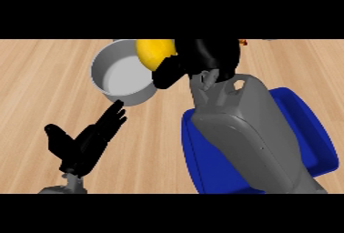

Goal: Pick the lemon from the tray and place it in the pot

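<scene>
Right hand, fingers curled round the lemon, hovers at the pot rim, risking a spill outside; left hand rests open.

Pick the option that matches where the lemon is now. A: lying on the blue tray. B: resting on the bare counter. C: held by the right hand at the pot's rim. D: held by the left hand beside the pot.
C: the right hand curls round the lemon over the rim of the pot, away from the blue tray.
</scene>
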Motion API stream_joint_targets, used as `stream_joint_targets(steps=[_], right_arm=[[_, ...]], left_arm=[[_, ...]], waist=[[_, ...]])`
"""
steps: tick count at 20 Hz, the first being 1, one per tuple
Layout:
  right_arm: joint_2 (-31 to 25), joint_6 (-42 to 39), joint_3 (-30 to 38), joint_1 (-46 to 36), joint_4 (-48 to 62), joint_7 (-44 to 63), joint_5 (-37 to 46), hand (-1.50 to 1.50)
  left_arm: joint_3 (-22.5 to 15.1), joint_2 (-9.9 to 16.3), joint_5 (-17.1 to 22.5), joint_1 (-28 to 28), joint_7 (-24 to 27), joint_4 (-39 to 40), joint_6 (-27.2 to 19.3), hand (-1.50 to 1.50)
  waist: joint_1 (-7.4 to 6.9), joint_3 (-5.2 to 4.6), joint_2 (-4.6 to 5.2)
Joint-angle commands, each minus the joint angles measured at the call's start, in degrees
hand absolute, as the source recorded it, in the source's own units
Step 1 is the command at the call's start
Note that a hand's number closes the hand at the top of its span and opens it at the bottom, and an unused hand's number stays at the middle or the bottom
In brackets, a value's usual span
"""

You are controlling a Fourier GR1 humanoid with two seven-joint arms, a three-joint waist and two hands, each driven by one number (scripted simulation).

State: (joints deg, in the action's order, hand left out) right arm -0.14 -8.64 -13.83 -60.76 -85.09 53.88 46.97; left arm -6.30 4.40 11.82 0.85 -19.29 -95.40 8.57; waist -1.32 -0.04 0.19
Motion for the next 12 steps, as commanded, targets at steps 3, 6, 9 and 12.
stream_joint_targets(steps=[3,6,9,12], right_arm=[[0.14,8.01,3.11,-6.41,20.30,-9.63,-3.32,1.50],[0.14,13.36,1.37,-12.76,30.23,-11.21,-4.76,1.50],[0.14,18.61,1.51,-11.14,37.83,-19.01,-5.72,1.50],[0.14,22.78,1.20,-17.30,45.91,-19.38,-8.99,1.50]], left_arm=[[-0.33,-0.25,-1.00,0.73,2.64,2.84,1.18,0.00],[-0.10,-0.68,0.16,2.26,0.96,2.81,1.23,0.00],[-0.12,-0.35,-0.20,2.32,-1.21,0.67,0.32,0.00],[-1.37,-1.50,-1.49,2.74,1.89,3.50,0.94,0.00]], waist=[[-0.48,-0.02,0.35],[-1.38,-0.05,0.52],[-1.40,-0.01,0.57],[-2.56,-0.08,0.96]])
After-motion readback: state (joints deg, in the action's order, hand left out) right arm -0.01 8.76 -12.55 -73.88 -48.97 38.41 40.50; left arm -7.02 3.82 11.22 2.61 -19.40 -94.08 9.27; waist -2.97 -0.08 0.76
